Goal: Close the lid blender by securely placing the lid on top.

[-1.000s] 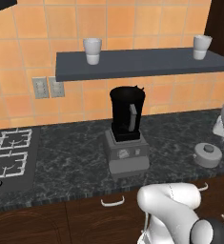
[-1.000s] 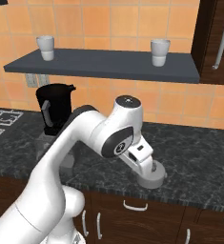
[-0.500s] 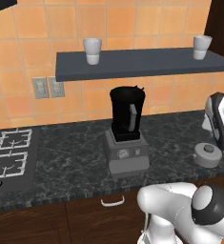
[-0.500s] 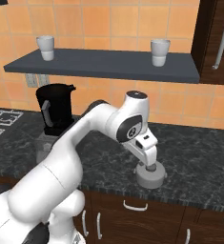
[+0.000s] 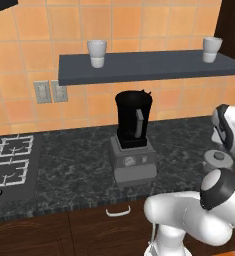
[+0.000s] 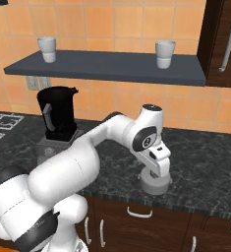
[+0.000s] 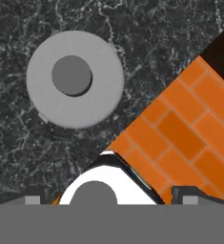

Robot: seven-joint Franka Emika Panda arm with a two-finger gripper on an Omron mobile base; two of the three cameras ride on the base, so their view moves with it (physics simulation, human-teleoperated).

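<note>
The blender (image 5: 133, 124), a tall black jar on a boxy grey base, stands open-topped on the dark counter and shows again as the blender (image 6: 57, 113). To its right, near the counter's front edge, the round grey lid (image 6: 155, 183) lies flat with its darker knob up. My gripper (image 6: 157, 171) points straight down just above the lid. In the hand view the lid (image 7: 75, 78) sits up and to the left of centre, and the gripper (image 7: 111, 199) is open with its tips wide apart and nothing between them. The lid (image 5: 219, 159) is apart from the blender.
A dark wall shelf (image 5: 149, 65) above the blender carries two white cups (image 5: 97, 53) (image 5: 212, 49). A stove (image 5: 9, 160) lies at the far left. The counter's front edge and the orange floor (image 7: 185, 133) run close beside the lid.
The arm has swung right and the hand has settled over the lid. The lid and blender have stayed where they were.
</note>
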